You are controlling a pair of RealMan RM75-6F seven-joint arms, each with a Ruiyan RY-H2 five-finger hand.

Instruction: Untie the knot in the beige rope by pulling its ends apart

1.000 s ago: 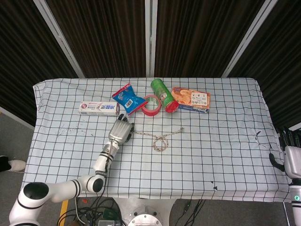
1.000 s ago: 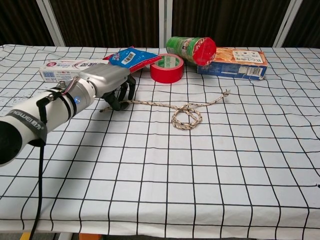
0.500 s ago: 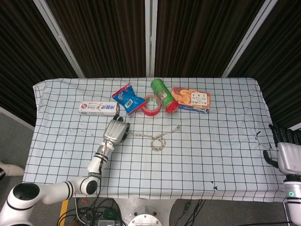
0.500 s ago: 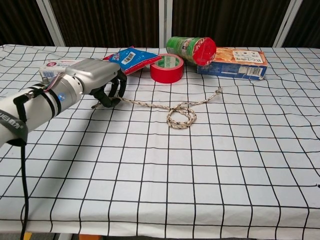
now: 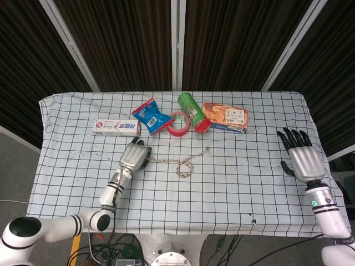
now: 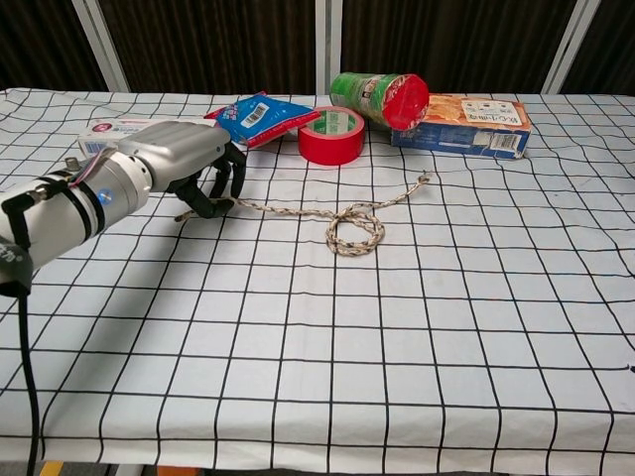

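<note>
The beige rope (image 5: 178,163) (image 6: 327,216) lies across the checked cloth with a loose looped knot (image 5: 183,168) (image 6: 355,228) near the middle. Its right end (image 5: 207,148) (image 6: 425,179) lies free, pointing toward the boxes. My left hand (image 5: 135,154) (image 6: 184,161) grips the rope's left end with its fingers curled down over it. My right hand (image 5: 300,156) hovers over the table's right edge with its fingers spread, holding nothing, far from the rope; the chest view does not show it.
Along the back stand a white toothpaste box (image 5: 116,127) (image 6: 117,135), a blue snack bag (image 5: 150,114) (image 6: 260,114), a red tape roll (image 5: 178,123) (image 6: 335,134), a green can on its side (image 5: 192,110) (image 6: 381,97) and an orange cracker box (image 5: 225,117) (image 6: 464,123).
My left hand has dragged the rope's left end leftward, and the knot and free end slid left with it. My right hand moved inward from beside the table's right edge to above it.
</note>
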